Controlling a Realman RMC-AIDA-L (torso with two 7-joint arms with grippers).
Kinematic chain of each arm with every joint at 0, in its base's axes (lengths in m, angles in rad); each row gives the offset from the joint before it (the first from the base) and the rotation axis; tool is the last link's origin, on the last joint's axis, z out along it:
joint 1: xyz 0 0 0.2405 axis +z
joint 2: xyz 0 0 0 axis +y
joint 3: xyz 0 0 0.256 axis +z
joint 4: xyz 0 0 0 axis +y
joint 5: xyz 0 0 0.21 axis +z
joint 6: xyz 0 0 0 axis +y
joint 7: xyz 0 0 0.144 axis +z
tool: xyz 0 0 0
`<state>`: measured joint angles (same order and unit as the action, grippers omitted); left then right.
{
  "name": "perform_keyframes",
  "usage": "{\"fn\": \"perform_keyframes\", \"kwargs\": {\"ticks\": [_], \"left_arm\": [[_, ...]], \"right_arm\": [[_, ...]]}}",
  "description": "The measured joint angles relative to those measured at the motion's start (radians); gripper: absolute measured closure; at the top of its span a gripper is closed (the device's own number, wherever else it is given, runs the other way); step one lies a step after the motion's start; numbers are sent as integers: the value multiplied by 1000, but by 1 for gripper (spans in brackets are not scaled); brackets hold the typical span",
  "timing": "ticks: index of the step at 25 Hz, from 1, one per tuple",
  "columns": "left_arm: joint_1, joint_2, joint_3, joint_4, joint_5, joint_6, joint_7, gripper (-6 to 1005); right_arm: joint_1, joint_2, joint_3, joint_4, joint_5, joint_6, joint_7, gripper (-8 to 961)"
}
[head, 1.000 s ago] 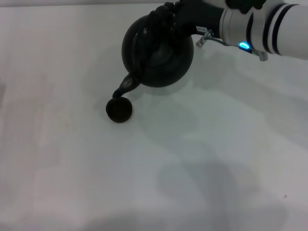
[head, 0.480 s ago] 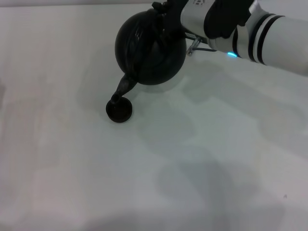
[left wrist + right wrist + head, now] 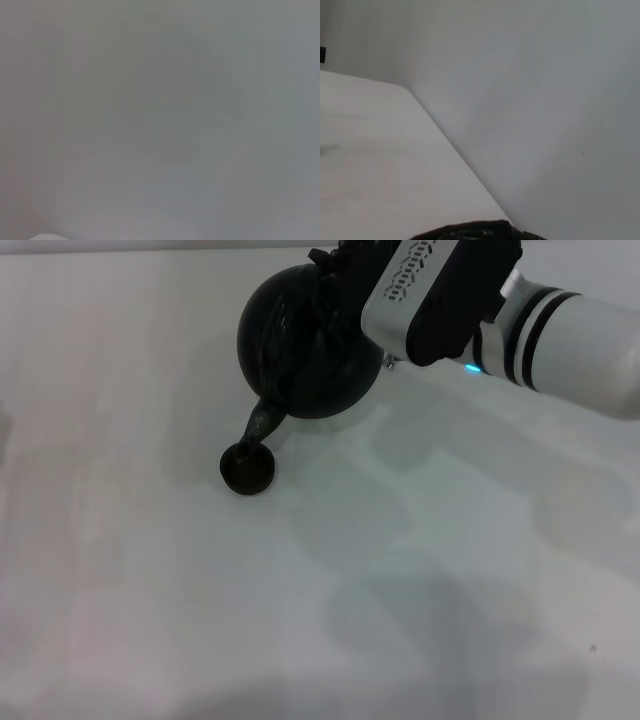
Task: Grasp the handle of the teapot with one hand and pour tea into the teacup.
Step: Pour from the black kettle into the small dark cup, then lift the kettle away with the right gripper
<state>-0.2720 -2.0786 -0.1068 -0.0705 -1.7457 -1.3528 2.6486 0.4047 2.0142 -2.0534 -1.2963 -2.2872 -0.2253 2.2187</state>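
Table (image 3: 150,620): pale, matte. Right arm (image 3: 560,335) reaches in from the far right side. Teapot (image 3: 295,350): round matte-black body, tipped forward-left at the far centre, spout (image 3: 262,423) slanting down, dark tip right over the cup. Right gripper (image 3: 345,285) sits at the handle (image 3: 335,270) on top; finger opening hidden, but the teapot is held. Cup (image 3: 247,468): tiny, dark, low, standing on the table just below the spout.

Soft, even light fell on the pale desk (image 3: 150,620), with faint broad shadows spreading near the teapot (image 3: 300,345). A dull sheen marked the teapot's body. The left wrist view was featureless grey blur.
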Motion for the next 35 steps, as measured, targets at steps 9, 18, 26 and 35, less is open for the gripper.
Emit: {"fn": "perform_keyframes", "kwargs": {"ticks": [9,18,26,35], "left_arm": [[-4,0,-4,0,-1,0,-1,111],[-4,0,-5,0,-4,0,-1,111],[-5,0,-5,0,-7,0,-1,112],[-7,0,-7,0,-8,0,-1,112]], "right_arm": [[-14,0,-44,17,0,95,-55,789],[-31,0,-112,37,0,227,-135,799],[-35,0,-123,51,3,254,-153,814],[-35,0,-125,63,0,280,-155,815]]}}
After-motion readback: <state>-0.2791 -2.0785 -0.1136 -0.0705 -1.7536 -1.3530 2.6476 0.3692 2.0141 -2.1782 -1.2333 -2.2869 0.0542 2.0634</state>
